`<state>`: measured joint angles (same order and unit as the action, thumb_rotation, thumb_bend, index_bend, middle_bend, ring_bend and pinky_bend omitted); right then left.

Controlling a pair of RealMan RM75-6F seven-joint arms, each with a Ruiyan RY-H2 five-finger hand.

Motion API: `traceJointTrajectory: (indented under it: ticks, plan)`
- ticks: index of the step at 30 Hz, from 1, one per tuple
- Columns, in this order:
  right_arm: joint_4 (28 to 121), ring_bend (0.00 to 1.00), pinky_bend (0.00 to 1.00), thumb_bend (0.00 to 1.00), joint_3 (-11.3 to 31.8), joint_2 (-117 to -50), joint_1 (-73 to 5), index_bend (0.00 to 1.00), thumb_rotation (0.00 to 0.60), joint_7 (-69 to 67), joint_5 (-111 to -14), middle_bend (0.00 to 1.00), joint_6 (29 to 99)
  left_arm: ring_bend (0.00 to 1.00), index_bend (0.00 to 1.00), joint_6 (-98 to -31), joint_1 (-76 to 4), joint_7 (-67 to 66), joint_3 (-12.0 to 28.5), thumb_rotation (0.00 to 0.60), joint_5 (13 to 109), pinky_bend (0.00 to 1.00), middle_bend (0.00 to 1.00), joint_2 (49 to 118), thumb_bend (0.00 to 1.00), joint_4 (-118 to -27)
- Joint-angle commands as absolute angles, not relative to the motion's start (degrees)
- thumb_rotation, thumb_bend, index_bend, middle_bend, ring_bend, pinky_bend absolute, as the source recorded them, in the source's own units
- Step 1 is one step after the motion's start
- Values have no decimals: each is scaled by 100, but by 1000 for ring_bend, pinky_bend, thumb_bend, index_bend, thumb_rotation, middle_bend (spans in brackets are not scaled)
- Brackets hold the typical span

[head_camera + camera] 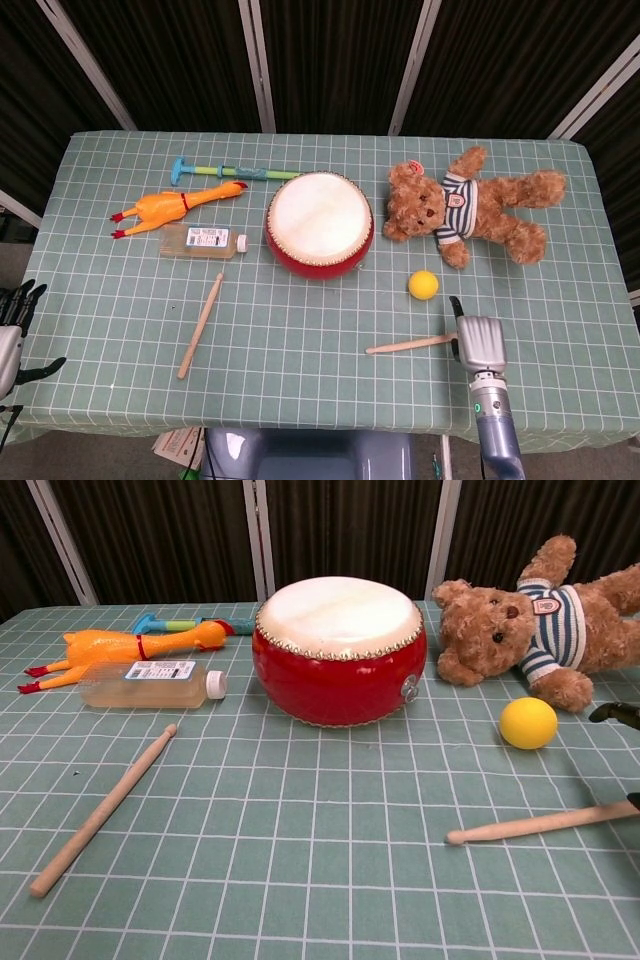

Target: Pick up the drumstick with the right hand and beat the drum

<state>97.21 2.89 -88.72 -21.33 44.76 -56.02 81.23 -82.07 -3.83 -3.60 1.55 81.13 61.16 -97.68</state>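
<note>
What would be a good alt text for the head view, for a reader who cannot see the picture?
The robot's right hand is setting a wooden drumstick down on a green checked tablecloth, its tip pointing left, short of the red drum. A second drumstick, yellow ball, teddy bear, rubber chicken and bottle lie around.
</note>
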Motion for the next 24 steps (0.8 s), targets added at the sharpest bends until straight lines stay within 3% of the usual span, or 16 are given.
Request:
traceJointTrajectory:
  ticks: [1,5,8,13,18,21,24]
  plan:
    - [9848,1000,940,385,306,-8711,-2096,113,600,4477,-5649,1000,8162,0,0,-8208,-382,-360,156,600,8111,27,0,6118,8,-9763]
    - [9983,995,911,386,358,-8414,-2057,113,600,4396,-5796,1000,8248,0,0,-8214,-381,-361,156,600,8117,27,0,6120,8,-9764]
    - [10015,901,813,385,439,-8097,-1995,111,600,4157,-6067,938,8404,0,0,-8226,-378,-365,158,600,8125,27,0,6126,8,-9758]
    - [10004,611,558,385,423,-7354,-1762,25,600,3293,-6748,628,8619,0,0,-8256,-375,-355,158,600,8166,27,0,6146,8,-9738]
    - [9859,161,228,357,222,-6882,-1442,0,600,2185,-7445,201,8813,0,0,-8316,-373,-323,151,600,8267,27,0,6170,9,-9702]
    - [9606,38,117,319,82,-6726,-1254,0,600,1719,-7821,48,8968,0,0,-8379,-372,-344,134,600,8384,27,0,6196,9,-9630]
    - [9471,4,82,303,11,-6662,-1114,0,600,1489,-8043,4,9121,0,0,-8435,-372,-443,121,600,8475,27,0,6221,8,-9550]
